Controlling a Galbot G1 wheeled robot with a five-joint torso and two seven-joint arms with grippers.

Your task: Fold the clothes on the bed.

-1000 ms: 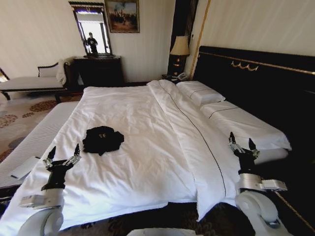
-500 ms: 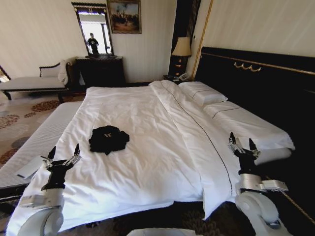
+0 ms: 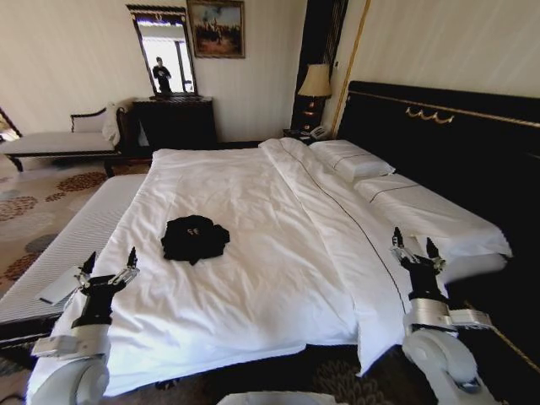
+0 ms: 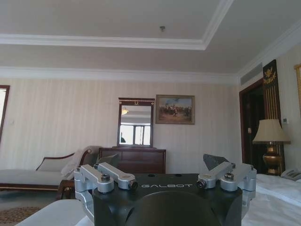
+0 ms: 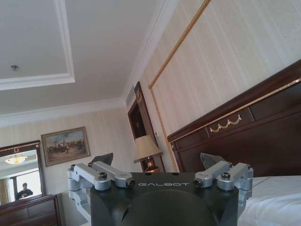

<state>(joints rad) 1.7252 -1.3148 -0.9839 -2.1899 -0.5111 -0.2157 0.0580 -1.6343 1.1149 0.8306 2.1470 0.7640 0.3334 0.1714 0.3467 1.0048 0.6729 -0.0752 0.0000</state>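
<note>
T-shirt (image 3: 195, 238) lies crumpled on the bed (image 3: 253, 278), left of its middle. Your left gripper (image 3: 108, 267) and right gripper (image 3: 413, 248) hover at the near edge, both jaws spread wide.

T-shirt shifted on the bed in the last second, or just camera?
No. The black T-shirt keeps its spot on the white duvet; everything slid right together, so the camera moved.

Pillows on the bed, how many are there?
2, side by side against the dark headboard: one pillow farther from the robot, the other pillow nearer, by the right gripper. More may lie hidden under them.
</note>
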